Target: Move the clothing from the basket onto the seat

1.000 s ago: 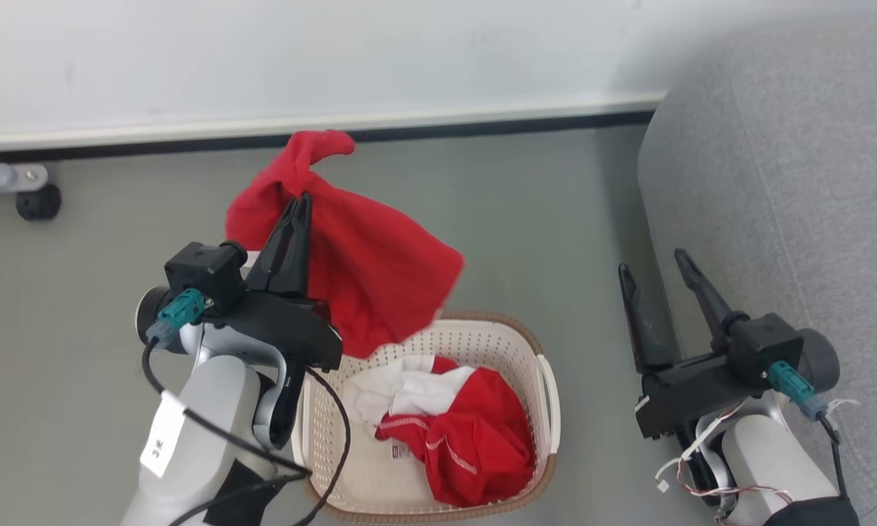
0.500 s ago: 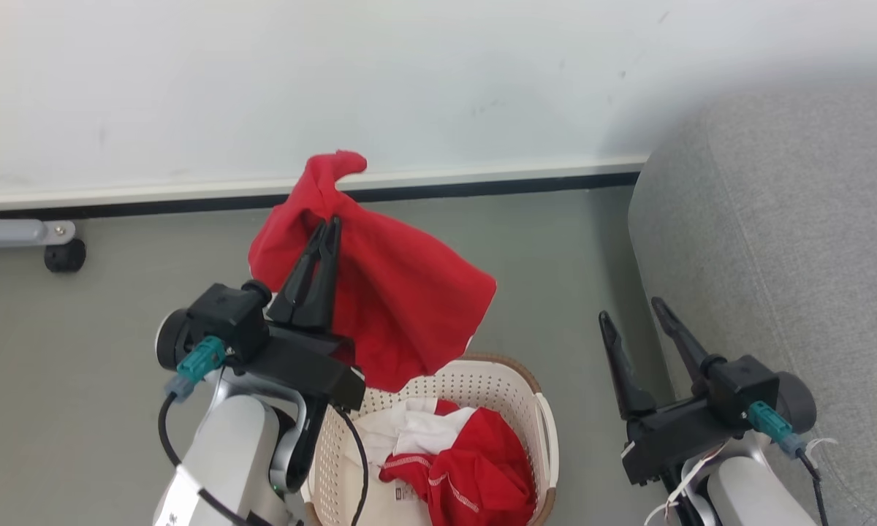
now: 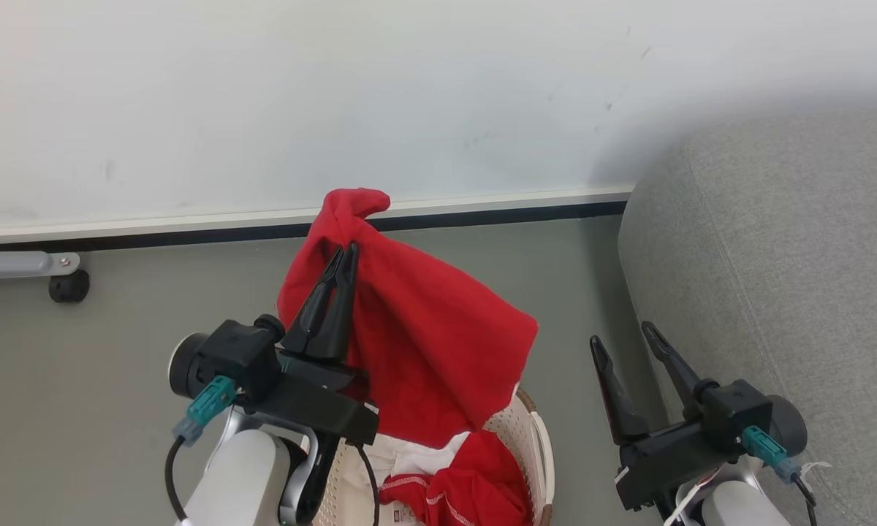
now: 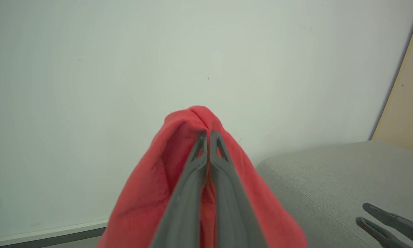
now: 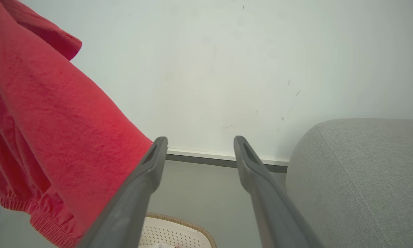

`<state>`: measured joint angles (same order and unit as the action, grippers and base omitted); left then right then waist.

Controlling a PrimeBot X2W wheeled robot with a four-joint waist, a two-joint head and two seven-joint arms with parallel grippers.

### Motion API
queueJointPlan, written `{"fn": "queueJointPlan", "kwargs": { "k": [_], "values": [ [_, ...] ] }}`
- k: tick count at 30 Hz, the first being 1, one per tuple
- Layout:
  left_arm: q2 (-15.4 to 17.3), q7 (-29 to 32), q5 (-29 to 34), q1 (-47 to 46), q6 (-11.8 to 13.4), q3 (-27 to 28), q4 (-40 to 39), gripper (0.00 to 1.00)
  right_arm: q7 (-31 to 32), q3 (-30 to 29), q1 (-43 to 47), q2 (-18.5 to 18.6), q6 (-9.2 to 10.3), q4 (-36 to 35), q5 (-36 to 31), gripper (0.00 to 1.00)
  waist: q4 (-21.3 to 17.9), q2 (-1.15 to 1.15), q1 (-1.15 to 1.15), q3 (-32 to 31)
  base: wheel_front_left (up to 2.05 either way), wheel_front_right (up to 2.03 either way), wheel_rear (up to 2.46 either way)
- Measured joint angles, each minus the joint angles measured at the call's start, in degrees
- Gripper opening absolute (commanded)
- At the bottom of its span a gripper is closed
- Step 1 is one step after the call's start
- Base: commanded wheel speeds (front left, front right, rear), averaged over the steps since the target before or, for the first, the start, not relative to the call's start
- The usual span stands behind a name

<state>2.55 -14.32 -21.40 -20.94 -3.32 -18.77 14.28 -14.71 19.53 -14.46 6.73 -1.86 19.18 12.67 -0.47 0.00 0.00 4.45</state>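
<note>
Left gripper (image 3: 346, 252) lifting 1 red garment (image 3: 424, 351) over the basket (image 3: 535, 446); right gripper (image 3: 620, 334) empty.

Nearest, the basket stands on the floor (image 3: 117, 351) with more red and white clothing (image 3: 482, 489) inside. Above it, the left gripper's 2 fingers are pressed together on the red garment, which hangs draped from them. The right gripper's fingers are spread wide with nothing between them, just beside the grey seat (image 3: 775, 277). Beyond is a white wall (image 3: 336, 109).
</note>
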Motion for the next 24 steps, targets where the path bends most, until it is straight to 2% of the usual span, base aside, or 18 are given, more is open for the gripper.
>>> {"fn": "queueJointPlan", "kwargs": {
  "k": [7, 12, 24],
  "values": [
    [0.2, 0.0, 0.3, 0.5, 0.4, -0.2, -1.9, 0.0, 0.0, 0.9, 0.0, -0.1, -0.18, -0.9, 0.0, 1.0, -0.1, 0.01, 0.0, -0.3, 0.0, 0.0, 0.0],
    [0.5, 0.6, 0.4, 1.2, 0.8, -0.4, -2.7, 0.0, 0.0, 2.8, 0.0, -0.8, -1.22, -2.8, 0.0, 1.0, -0.1, 0.0, 0.0, -0.4, 0.0, 0.0, 0.0],
    [0.6, 2.1, 0.8, 1.5, 1.1, -1.2, -4.2, 0.0, 0.6, 14.4, -3.1, -2.8, -4.2, -7.4, -0.4, 1.0, 0.1, 0.01, 0.0, -0.3, 0.0, 0.0, 0.0]
  ]
}}
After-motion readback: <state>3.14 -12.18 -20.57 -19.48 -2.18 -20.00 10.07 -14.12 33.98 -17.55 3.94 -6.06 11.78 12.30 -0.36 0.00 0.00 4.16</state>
